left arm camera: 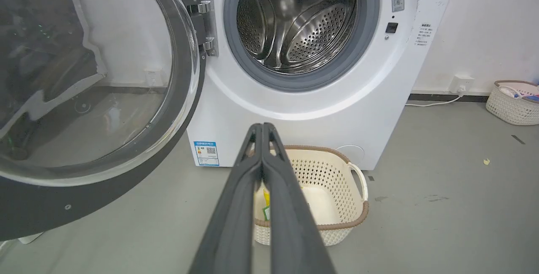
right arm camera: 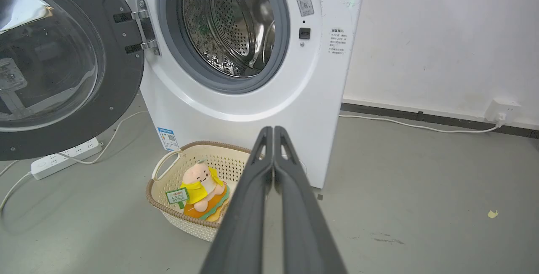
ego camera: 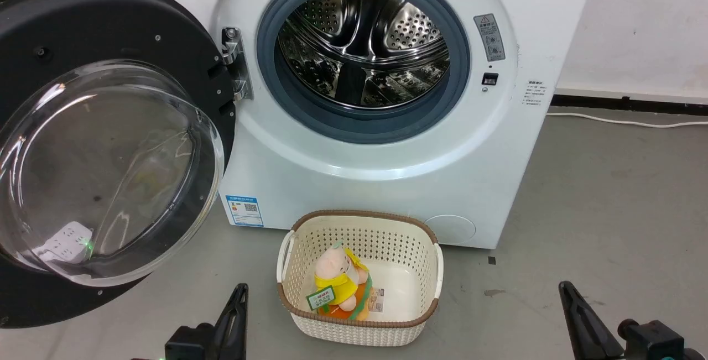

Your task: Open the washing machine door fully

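At the left of the washing machine [ego camera: 387, 183], the washing machine door [ego camera: 105, 144] stands swung wide; push on it and you may strain the hinge, or clip the basket [ego camera: 359, 277] just in front; your left claw [ego camera: 241, 289] and right claw [ego camera: 563, 286] are pinched closed, holding and touching nothing.

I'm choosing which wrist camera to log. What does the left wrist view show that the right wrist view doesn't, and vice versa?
Left wrist view, not right: a second basket by the wall. Right wrist view, not left: the plush toy's face. Both: the open door, the washing machine, the cream basket; left fingers and right fingers each rise pressed together in their own view.
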### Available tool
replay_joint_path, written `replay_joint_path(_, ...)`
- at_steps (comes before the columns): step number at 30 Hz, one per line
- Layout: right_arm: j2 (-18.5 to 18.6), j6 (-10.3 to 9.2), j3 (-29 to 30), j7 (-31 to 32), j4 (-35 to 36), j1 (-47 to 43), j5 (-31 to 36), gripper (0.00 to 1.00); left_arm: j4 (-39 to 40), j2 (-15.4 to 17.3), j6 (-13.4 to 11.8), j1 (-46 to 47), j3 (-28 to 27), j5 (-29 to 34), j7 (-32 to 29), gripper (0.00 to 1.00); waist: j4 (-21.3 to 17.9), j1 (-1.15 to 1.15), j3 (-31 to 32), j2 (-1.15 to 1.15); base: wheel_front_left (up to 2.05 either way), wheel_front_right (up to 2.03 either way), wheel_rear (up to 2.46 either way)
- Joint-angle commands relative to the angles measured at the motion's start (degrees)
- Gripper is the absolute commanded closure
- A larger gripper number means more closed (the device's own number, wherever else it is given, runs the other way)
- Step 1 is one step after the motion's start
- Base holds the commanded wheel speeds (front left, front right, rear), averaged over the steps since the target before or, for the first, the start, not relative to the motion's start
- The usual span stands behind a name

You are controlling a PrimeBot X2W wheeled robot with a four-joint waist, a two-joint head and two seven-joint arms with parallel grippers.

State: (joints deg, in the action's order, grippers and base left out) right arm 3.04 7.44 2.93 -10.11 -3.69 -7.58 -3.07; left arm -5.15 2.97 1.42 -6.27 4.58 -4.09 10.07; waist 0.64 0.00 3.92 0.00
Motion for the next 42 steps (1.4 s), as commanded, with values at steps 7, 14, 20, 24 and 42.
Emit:
replay_joint_path(7, -0.07, 0.02, -0.42, 1.06, 0.61, 2.00, 0.59, 1.00, 0.88, 0.00, -0.38, 1.35, -0.66, 0.77, -1.05, 1.00, -0.06, 0.00, -0.37, 0.00, 0.00, 0.00, 0.00)
replay_joint_path(14, -0.08, 0.02, -0.64, 1.88, 0.88, 2.51, 0.82, 1.00, 1.26, -0.01, -0.48, 1.80, -1.02, 1.07, -1.87, 1.00, -0.11, 0.00, -0.69, 0.00, 0.00, 0.00, 0.00)
replay_joint_path(20, -0.08, 0.02, -0.81, 2.47, 1.08, 2.87, 0.98, 1.00, 1.54, -0.02, -0.55, 2.11, -1.27, 1.29, -2.45, 1.00, -0.15, 0.00, -0.92, 0.00, 0.00, 0.00, 0.00)
replay_joint_path(24, -0.09, 0.02, -0.94, 2.94, 1.25, 3.16, 1.11, 1.00, 1.76, -0.02, -0.60, 2.37, -1.48, 1.46, -2.92, 1.00, -0.18, 0.00, -1.10, 0.00, 0.00, 0.00, 0.00)
replay_joint_path(42, -0.11, 0.03, -1.59, 5.29, 2.04, 4.61, 1.75, 1.00, 2.87, -0.04, -0.87, 3.65, -2.49, 2.32, -5.26, 1.00, -0.33, 0.00, -2.03, 0.00, 0.00, 0.00, 0.00)
